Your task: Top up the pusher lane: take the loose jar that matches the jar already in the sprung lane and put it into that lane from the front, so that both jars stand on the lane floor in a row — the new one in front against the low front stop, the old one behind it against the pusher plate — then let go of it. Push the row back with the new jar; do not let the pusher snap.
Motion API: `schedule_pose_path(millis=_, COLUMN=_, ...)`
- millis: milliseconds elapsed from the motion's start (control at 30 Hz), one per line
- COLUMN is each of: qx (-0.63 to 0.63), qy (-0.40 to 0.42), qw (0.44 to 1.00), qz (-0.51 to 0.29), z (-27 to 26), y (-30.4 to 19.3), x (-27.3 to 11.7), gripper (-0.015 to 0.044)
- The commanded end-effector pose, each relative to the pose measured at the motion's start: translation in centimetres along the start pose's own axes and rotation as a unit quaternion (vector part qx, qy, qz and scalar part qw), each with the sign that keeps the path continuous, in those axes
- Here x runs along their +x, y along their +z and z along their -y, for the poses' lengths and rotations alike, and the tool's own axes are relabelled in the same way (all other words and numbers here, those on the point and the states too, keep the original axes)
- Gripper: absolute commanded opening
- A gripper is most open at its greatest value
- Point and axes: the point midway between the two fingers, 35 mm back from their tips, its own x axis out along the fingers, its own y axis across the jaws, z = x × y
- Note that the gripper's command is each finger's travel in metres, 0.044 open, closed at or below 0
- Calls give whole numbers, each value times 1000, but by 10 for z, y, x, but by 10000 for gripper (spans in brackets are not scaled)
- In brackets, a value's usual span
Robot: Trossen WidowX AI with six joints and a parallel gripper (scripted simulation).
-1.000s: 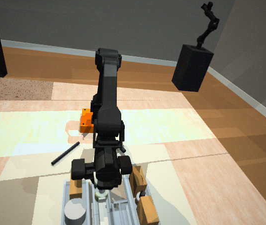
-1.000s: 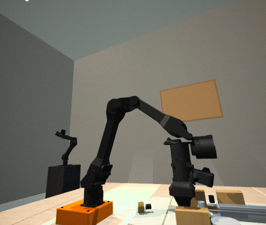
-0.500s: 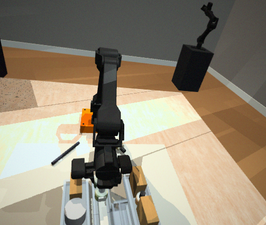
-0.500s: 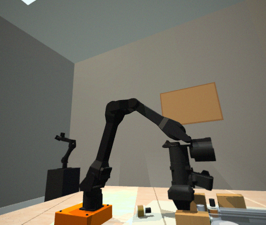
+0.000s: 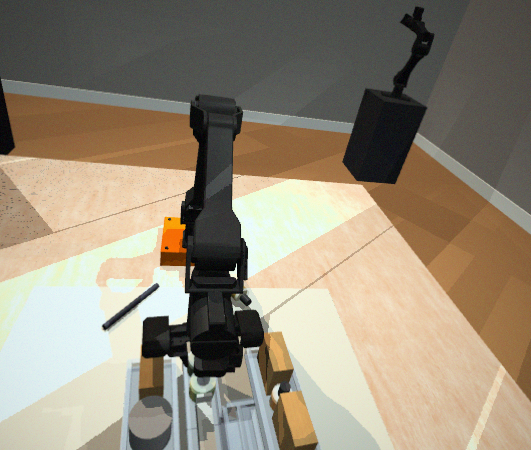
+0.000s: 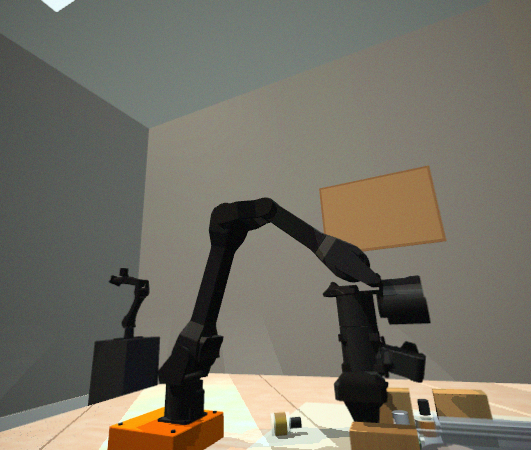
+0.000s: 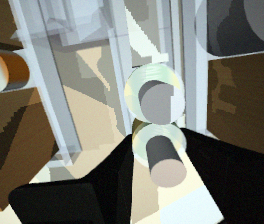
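My gripper (image 7: 155, 135) is shut on a pale-banded jar (image 7: 142, 140) with a dark, grey-topped cap, held upright at the front end of the sprung lane (image 7: 193, 100) (image 5: 189, 415). Directly behind it, touching or nearly so, the lane's jar (image 7: 132, 87) (image 5: 202, 386) of like look stands between the rails. A thin clear edge shows just behind that jar, perhaps the pusher plate. Whether the held jar's base rests on the lane floor is hidden, as is the front stop. In the exterior view, a wooden block hides the fingertips.
Wooden blocks (image 5: 151, 376) (image 5: 297, 422) (image 6: 384, 437) flank the lanes. A grey cylinder (image 5: 150, 420) (image 7: 226, 20) stands left in the top view. An orange-banded jar (image 7: 17, 70) (image 6: 426, 425) stands opposite. Another jar (image 6: 280, 423) lies on its side near the orange base (image 6: 165, 432). A black rod (image 5: 130, 306) lies left.
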Motion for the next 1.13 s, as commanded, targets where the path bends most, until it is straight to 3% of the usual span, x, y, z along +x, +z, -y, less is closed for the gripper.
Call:
schedule_pose_path(millis=0, qx=0, qy=1, qw=1000, qz=0, z=0, y=0, x=0, gripper=184)
schedule_pose_path(millis=167, qx=0, qy=1, qw=1000, qz=0, z=0, y=0, x=0, gripper=296)
schedule_pose_path(millis=667, qx=0, qy=1, qw=1000, qz=0, z=0, y=-2, x=-20, gripper=296)
schedule_pose_path(millis=1100, qx=0, qy=1, qw=1000, qz=-2, z=1, y=-44, x=-23, gripper=296)
